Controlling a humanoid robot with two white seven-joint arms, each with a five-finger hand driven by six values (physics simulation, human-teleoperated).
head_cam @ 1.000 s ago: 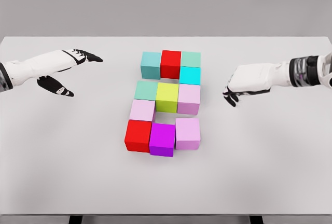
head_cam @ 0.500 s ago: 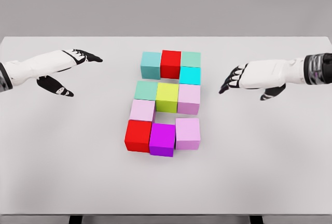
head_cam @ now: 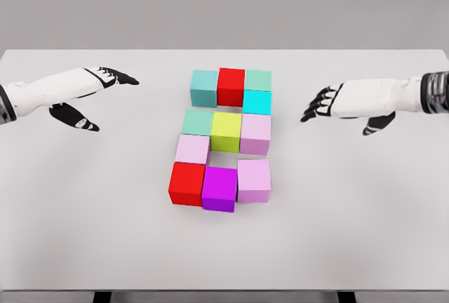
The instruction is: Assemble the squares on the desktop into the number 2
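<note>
I see the white worktop [head_cam: 84,219] filling nearly the whole head view, with a grey wall behind it. In its middle sit the coloured squares [head_cam: 226,142], packed together in the shape of a 2.

The top row runs teal cube [head_cam: 204,86], red cube [head_cam: 231,85], pale green cube [head_cam: 258,80], side by side and touching. Just below the pale green one sits the cyan cube [head_cam: 257,102]. The middle row reads green-teal cube [head_cam: 197,122], yellow-green cube [head_cam: 226,131], pink cube [head_cam: 255,133]. Under the left end of that row is a second pink cube [head_cam: 192,150], set slightly to the left. The bottom row holds a lower red cube [head_cam: 187,183], a magenta cube [head_cam: 219,189] and a third pink cube [head_cam: 254,180]; the magenta one sits a little nearer to me than its neighbours. I see a small gap of bare worktop between the yellow-green cube and the magenta cube.

My left hand [head_cam: 88,96] hovers over the worktop's left side, well apart from the squares, its fingers spread, thumb held away, grasping nothing. My right hand [head_cam: 344,106] hovers on the right side, also clear of the squares, with its dark fingers [head_cam: 317,103] loosely extended toward the cyan cube and holding nothing.
</note>
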